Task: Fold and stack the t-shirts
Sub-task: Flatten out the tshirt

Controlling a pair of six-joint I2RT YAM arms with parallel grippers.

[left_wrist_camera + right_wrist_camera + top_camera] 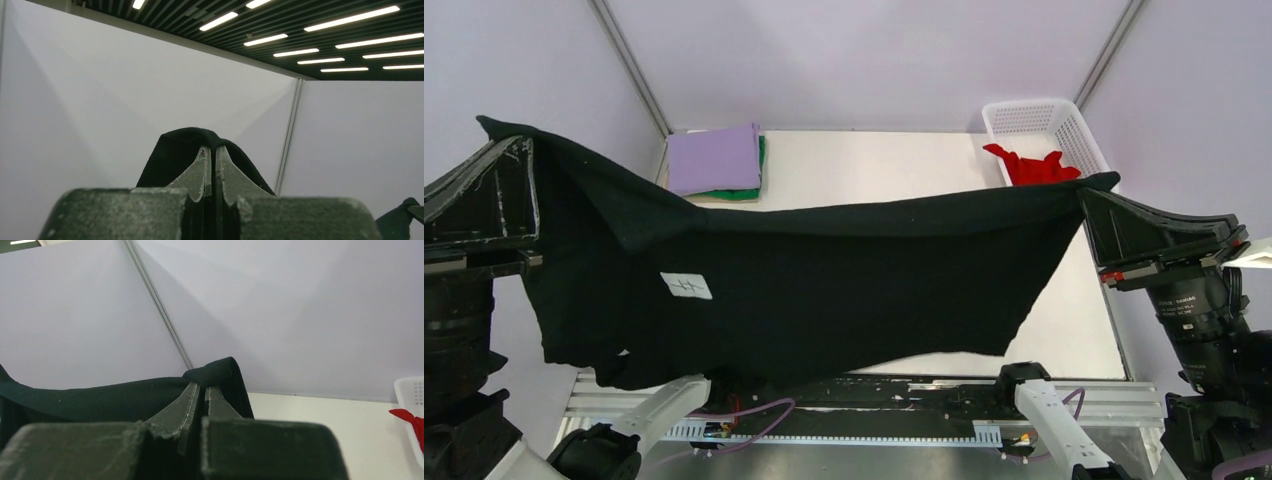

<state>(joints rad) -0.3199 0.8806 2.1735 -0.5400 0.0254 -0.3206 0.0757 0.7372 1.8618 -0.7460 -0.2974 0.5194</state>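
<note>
A black t-shirt [824, 290] with a small white label [686, 286] hangs stretched in the air between both arms, high over the table. My left gripper [496, 130] is shut on its left corner; in the left wrist view the black cloth [172, 150] drapes over my gripper [211, 149]. My right gripper [1096, 186] is shut on the right corner; the cloth [100, 400] bunches at my gripper [202, 387]. A folded lilac t-shirt [714, 158] lies on a folded green t-shirt [742, 194] at the table's back left. A red t-shirt [1029, 165] sits crumpled in the basket.
A white lattice basket [1064, 125] stands at the back right corner of the pale table [894, 160]. Grey booth walls close in on three sides. Both arm bases sit along the near rail, below the hanging cloth.
</note>
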